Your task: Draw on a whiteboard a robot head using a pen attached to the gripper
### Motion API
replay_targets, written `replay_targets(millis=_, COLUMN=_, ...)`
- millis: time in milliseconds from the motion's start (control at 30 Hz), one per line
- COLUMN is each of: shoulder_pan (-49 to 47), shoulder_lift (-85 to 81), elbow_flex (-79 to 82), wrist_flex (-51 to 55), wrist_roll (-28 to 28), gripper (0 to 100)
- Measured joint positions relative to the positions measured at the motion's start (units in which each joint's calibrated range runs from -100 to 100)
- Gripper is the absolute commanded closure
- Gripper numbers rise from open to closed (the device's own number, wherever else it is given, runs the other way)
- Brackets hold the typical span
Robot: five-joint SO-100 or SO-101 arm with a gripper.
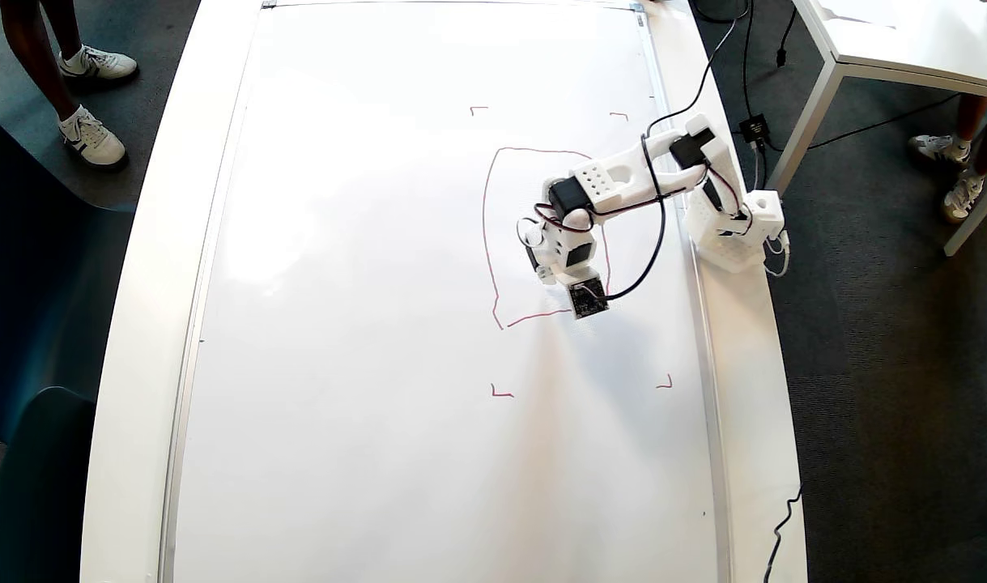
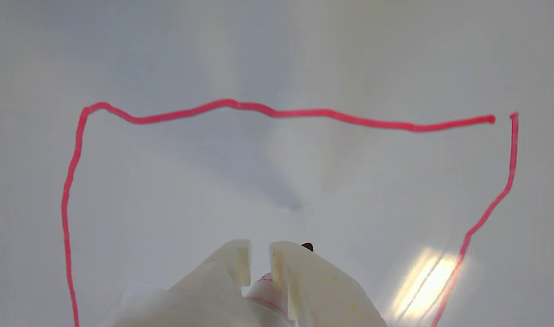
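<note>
Whiteboard (image 1: 380, 324) work is only partly done: the big glossy board lies flat under the arm, and on its right half, in the overhead view, there is just the red outline of the robot head (image 1: 487, 235), a rough rounded rectangle. In the wrist view the same outline (image 2: 277, 112) shows a top edge, a left side running down out of the picture and a right side slanting down, with a small open gap at the upper right corner where the two lines do not quite meet. Inside the outline the board is bare in both views, as far as the arm lets me see; no small squares for eyes or mouth are drawn, and no antenna square or joining line stands outside it. Four tiny red corner marks (image 1: 502, 393) sit well apart around the drawing. The gripper (image 2: 260, 256) hangs over the middle of the outline, its two white fingers (image 2: 233, 259) set narrow with only a slim gap between them, clamped on the pen (image 2: 270, 290), whose white barrel with a red band shows low between them; a dark tip (image 2: 307, 246) peeks just past the right finger. Whether that tip touches the board I cannot tell. By my judgement the outline is nearly complete, and the corner gap, the inner squares and the antenna are left.
</note>
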Motion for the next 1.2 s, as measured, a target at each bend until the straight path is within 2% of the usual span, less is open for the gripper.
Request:
replay_targets(millis=267, shoulder_pan=0.0, shoulder_lift=0.0, elbow_flex=-0.5, wrist_flex=-2.0, wrist_roll=0.0, gripper=99)
replay_targets(millis=500, shoulder_pan=-0.1, shoulder_lift=1.9, elbow_flex=-3.4, wrist_flex=-8.5, wrist_roll=0.0, gripper=99)
replay_targets(millis=1200, shoulder_pan=0.5, shoulder_lift=5.9, elbow_flex=-4.2, wrist_flex=-9.5, wrist_roll=0.0, gripper=99)
